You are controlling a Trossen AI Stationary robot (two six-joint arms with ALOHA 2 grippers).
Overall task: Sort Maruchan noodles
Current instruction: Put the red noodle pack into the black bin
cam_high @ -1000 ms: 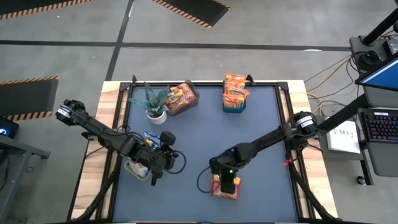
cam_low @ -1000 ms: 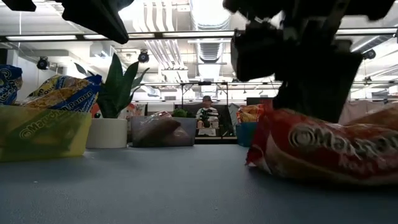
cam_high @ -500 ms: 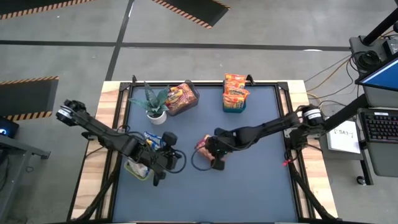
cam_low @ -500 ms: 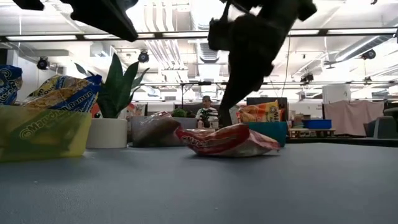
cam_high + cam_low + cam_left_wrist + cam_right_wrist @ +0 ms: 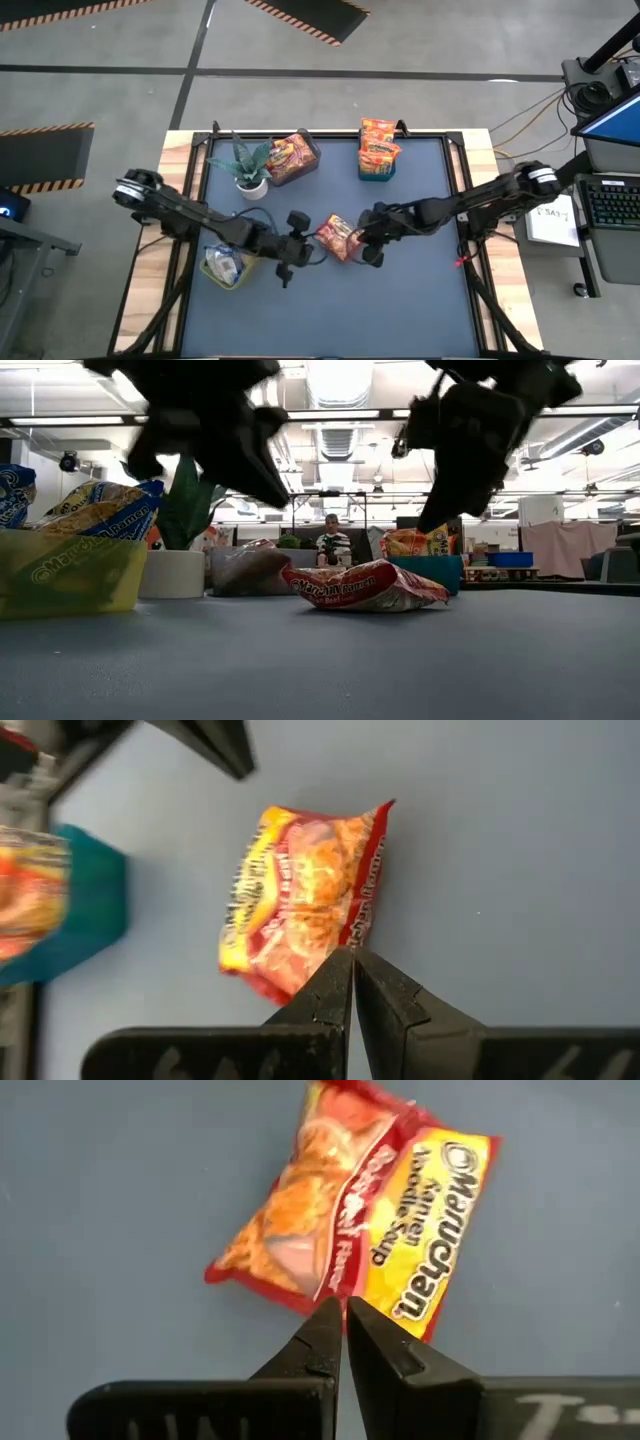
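One red-and-yellow Maruchan noodle packet [image 5: 338, 237] lies flat on the dark mat near the table's middle, its face up [image 5: 350, 1210]. My left gripper [image 5: 310, 245] hangs shut just to its left. My right gripper [image 5: 360, 238] hangs shut just to its right. In the low view both grippers stay above the packet [image 5: 365, 585], and neither touches it. More packets fill a yellow bin [image 5: 222, 268] at the near left, a grey bin [image 5: 292, 158] at the far side, and a teal bin [image 5: 377, 160] at the far side.
A potted plant [image 5: 248, 165] stands at the far left beside the grey bin. The mat's near half and right side show bare surface. The wooden table edge [image 5: 150, 270] frames the mat. A person [image 5: 333, 545] sits far off in the room beyond the table.
My right gripper, shut, has swept the red packet from the near edge toward the table's middle, then drawn back to the right and up, leaving it flat. My left gripper has left the yellow bin and gone right and down toward the packet.
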